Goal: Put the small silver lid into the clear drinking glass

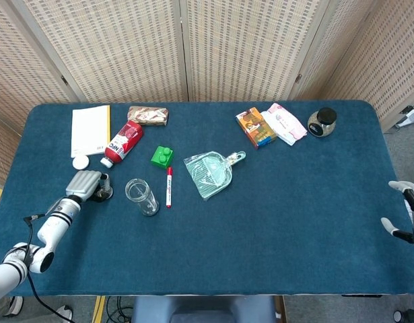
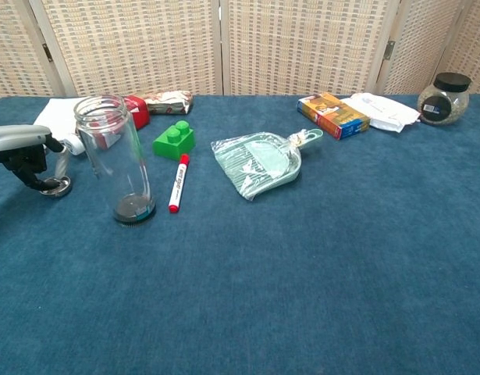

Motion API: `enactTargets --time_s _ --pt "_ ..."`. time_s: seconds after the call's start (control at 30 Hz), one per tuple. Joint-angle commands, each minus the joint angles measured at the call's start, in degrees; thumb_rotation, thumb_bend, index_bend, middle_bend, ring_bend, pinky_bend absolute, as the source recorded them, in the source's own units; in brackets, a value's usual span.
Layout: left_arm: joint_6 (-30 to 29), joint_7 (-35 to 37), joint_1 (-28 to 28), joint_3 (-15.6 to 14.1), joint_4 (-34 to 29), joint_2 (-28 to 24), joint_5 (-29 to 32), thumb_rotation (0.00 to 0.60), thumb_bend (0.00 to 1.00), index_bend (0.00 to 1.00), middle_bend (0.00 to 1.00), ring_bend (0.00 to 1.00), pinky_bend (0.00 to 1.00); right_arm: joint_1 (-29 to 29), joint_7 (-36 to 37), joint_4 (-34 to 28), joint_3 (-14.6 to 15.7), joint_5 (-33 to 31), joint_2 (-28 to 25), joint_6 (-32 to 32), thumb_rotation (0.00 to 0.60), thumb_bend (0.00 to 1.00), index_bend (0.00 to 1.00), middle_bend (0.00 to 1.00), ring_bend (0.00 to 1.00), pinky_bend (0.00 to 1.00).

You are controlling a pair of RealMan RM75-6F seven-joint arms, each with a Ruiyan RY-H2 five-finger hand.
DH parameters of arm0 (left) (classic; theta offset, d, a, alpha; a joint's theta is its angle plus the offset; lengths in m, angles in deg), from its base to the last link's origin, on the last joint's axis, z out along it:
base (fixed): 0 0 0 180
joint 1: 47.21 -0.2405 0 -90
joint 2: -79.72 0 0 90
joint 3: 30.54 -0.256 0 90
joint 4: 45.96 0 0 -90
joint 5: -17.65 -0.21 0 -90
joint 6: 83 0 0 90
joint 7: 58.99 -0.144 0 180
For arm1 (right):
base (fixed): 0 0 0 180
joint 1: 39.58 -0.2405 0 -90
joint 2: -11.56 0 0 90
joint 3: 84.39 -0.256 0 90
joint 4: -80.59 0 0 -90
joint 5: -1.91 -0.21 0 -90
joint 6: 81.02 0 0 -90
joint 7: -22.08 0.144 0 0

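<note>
While the right hand (image 1: 407, 214) hangs spread and holding nothing off the table's near right edge, the left hand (image 2: 21, 151) curls over the small silver lid (image 2: 56, 187) at the near left, fingertips touching it; a firm grip cannot be confirmed. Just right stands the clear drinking glass (image 2: 115, 160), upright. Farther off lie a red marker (image 2: 176, 182) and green block (image 2: 173, 139).

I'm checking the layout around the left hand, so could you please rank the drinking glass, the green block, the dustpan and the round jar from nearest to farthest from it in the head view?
From the left hand:
1. Drinking glass, just to its right.
2. Green block, farther right and back.
3. Dustpan, mid-table.
4. Round jar, far right rear corner.
</note>
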Motion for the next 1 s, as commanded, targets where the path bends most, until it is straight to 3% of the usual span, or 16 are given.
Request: enactTargets --time_s 0.03,0.43,1.0 --pt "-0.03 0.12 -0.02 -0.02 0.23 0.17 0.01 0.600 0.36 0.58 1.00 1.00 1.00 0.07 0.02 0.00 0.03 0.03 -0.02 -0.05 0.600 0.16 0.26 0.26 0.20 0.33" --pt "0.37 0.39 -0.06 -0.26 1.42 0.79 0.09 0.600 0.45 0.62 1.00 1.00 1.00 0.27 0.10 0.02 0.05 0.00 -0.08 -0.15 0.600 0.16 0.26 0.26 0.20 0.33" --pt "-1.61 2.50 -0.30 0.20 0.00 -0.46 -0.70 0.600 0.45 0.66 1.00 1.00 1.00 0.62 0.23 -0.02 0.01 0.09 -0.07 -0.61 0.600 0.16 0.26 0.26 0.20 0.33"
